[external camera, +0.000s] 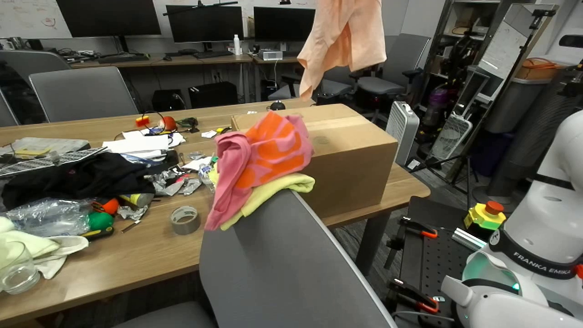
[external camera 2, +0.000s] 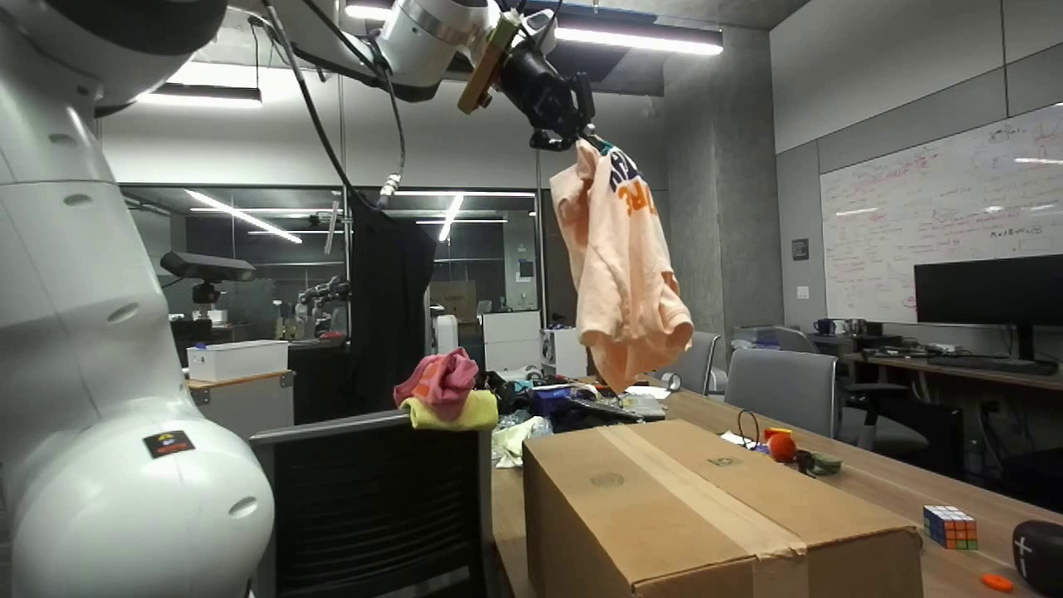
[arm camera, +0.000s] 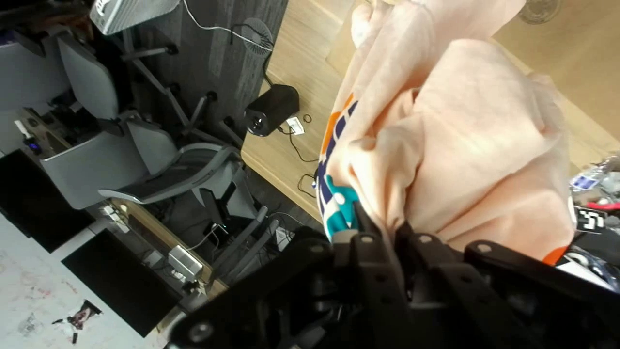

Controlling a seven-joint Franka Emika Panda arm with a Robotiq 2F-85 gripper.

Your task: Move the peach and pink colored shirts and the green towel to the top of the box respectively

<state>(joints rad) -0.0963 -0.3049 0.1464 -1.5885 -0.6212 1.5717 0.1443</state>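
Arm (external camera 2: 91,282) up & outstretched, pincer (arm camera: 382,223) tilted dn, clenched on peach shirt (external camera 2: 623,282); hangs clear of box (external camera: 348,177), box nr rounded corner of table (external camera: 150,248).

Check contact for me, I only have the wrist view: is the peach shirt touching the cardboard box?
Observer: No. Both exterior views show a gap between the peach shirt and the box.
Operator: What else is there to move?
Observer: A pink shirt, bunched over the top of a chair back in both exterior views.
Operator: Anything under it?
Observer: Yes, a yellow-green towel, lying between the pink shirt and the chair back.
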